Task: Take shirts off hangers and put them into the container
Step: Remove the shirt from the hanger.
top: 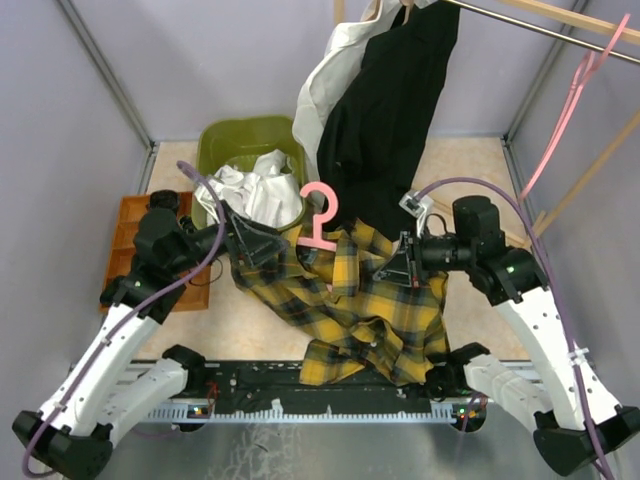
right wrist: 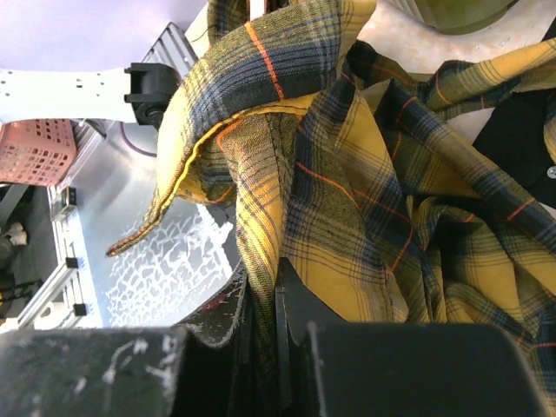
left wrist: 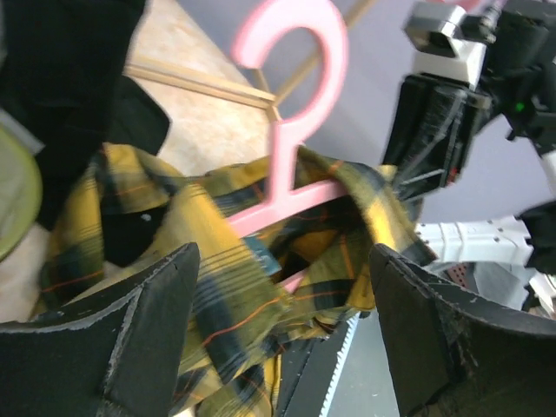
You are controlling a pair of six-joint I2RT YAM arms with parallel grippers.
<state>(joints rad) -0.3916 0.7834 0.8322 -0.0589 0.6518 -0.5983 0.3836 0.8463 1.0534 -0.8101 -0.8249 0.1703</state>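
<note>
Pale lilac walls are enclosing a beige worktop (top: 225, 325). At the left edge of the overhead view an orange tray (top: 128, 240) is lying beside the left arm. The left end effector (left wrist: 282, 261) is hovering with jaws wide, holding nothing and facing the pink hanger (left wrist: 291, 174), probably lining up to pull it free. In the upper middle the olive container (top: 225, 140) is holding the white shirt (top: 262, 192). The plaid shirt (top: 355, 315) is sagging across the centre, outside the container, with the hanger threaded through it. Right of centre the right end effector (right wrist: 265, 304) is pinching a plaid fold, seemingly anchoring it. At the upper right the cream shirt (top: 322, 95) and black shirt (top: 385, 120) are hanging
</note>
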